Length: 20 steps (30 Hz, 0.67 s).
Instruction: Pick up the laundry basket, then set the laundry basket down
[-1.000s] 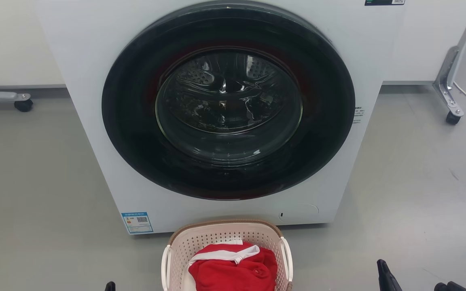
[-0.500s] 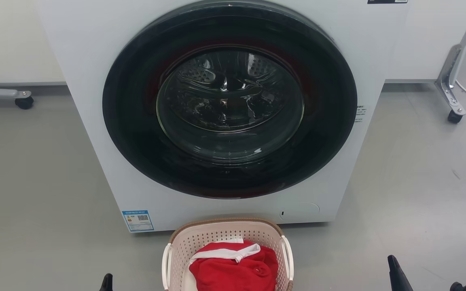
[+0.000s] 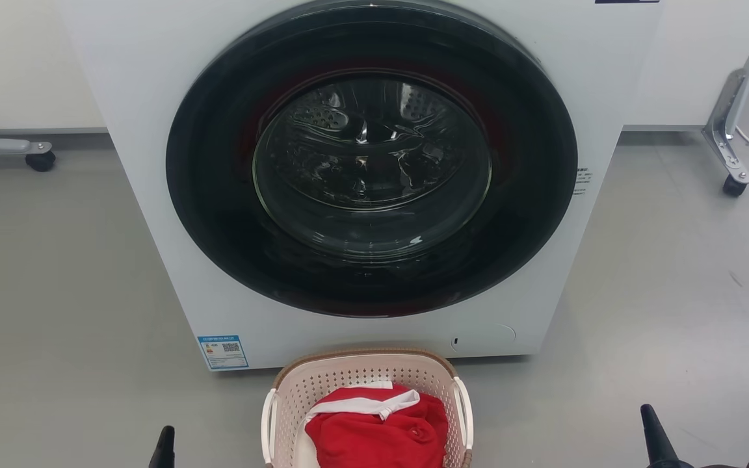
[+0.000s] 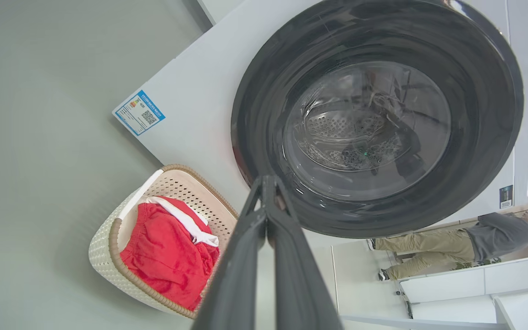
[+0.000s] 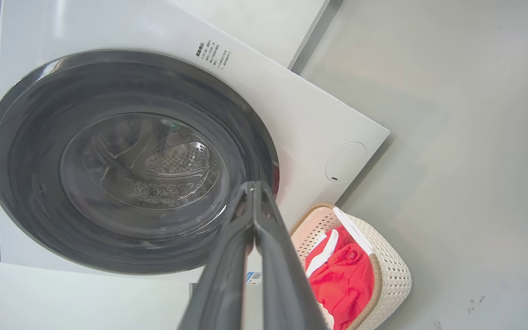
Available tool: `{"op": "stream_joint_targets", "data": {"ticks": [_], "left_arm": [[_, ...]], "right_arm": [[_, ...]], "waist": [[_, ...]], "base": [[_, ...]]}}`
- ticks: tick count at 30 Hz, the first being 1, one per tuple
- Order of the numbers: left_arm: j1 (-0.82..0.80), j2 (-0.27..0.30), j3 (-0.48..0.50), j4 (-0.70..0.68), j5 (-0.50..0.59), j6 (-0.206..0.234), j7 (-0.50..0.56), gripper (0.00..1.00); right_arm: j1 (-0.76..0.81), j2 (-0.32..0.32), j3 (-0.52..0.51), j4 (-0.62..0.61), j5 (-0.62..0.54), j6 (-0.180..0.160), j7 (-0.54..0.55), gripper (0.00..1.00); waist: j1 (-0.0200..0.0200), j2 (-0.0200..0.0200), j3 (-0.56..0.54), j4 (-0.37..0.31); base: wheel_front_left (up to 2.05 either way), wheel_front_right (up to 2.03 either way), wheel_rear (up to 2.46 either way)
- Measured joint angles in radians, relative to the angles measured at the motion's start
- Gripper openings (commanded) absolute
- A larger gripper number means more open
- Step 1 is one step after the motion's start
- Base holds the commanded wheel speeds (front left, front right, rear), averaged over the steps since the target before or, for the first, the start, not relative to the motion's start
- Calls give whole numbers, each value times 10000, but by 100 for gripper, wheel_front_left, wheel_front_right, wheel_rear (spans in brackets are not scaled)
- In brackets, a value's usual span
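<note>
The laundry basket (image 3: 348, 379) stands on the floor at the bottom centre of the head view, close in front of the washing machine (image 3: 153, 130). It is cream and perforated, with a brown rim and white side handles, and holds a red garment (image 3: 374, 435) with a white band. My left gripper (image 3: 165, 442) pokes up left of the basket and my right gripper (image 3: 649, 419) far to its right, both apart from it. In the wrist views the left gripper (image 4: 268, 179) and right gripper (image 5: 252, 184) are shut and empty, with the basket (image 4: 108, 247) (image 5: 392, 270) to one side of them.
The washing machine's round dark door (image 3: 218, 214) is closed. Wheeled frame legs stand at far left (image 3: 39, 159) and far right (image 3: 732, 185) by the wall. Bare grey floor lies on both sides of the basket. A person (image 4: 475, 238) shows in the left wrist view.
Both gripper tips have spread outward in the head view, the left one rising and shifting left, the right one shifting right. The camera has drifted slightly. The basket has stayed put.
</note>
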Motion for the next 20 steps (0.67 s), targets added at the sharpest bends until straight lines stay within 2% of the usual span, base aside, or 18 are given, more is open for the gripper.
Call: {"op": "stream_joint_targets", "data": {"ticks": [20], "left_arm": [[-569, -90, 598, 395, -2472, -460, 696, 0]], "right_arm": [[-257, 182, -1043, 196, 2481, 508, 702, 0]], "waist": [[0, 1, 84, 53]], "base": [[0, 0, 0]]}}
